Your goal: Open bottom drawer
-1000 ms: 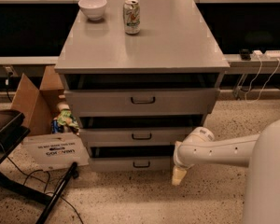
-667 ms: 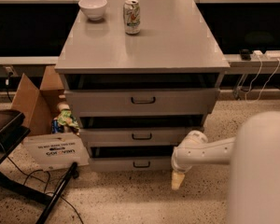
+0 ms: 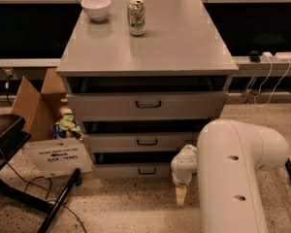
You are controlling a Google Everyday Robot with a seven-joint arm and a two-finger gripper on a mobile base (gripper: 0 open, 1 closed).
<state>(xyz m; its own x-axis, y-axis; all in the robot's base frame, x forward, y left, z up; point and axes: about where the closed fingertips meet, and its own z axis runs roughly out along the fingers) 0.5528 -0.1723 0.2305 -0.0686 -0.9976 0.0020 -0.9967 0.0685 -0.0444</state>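
The bottom drawer [image 3: 119,171] sits lowest in the grey cabinet [image 3: 150,47], just above the speckled floor. Its front faces the camera and its long axis runs left to right. A small dark loop handle [image 3: 147,171] sits at the centre of that front. It is the shortest and narrowest of three fronts, under the middle drawer [image 3: 121,142] and the top drawer [image 3: 106,106]. A dark gap lies above it, and nothing of its inside shows. The arm's wrist covers its right end.

The white arm [image 3: 233,178] fills the lower right corner, cut off by the bottom edge. A thick link rises near the camera and a thinner part reaches left to a rounded wrist. From there the gripper [image 3: 181,196] points straight down at the floor, just right of the drawer and lower than the handle, touching neither. It shows as one tan tip, so I cannot tell whether it is open or closed.

A cardboard box [image 3: 34,106] and a white sign [image 3: 56,157] stand left of the cabinet. On top are a white bowl [image 3: 96,7] and a can [image 3: 137,17].
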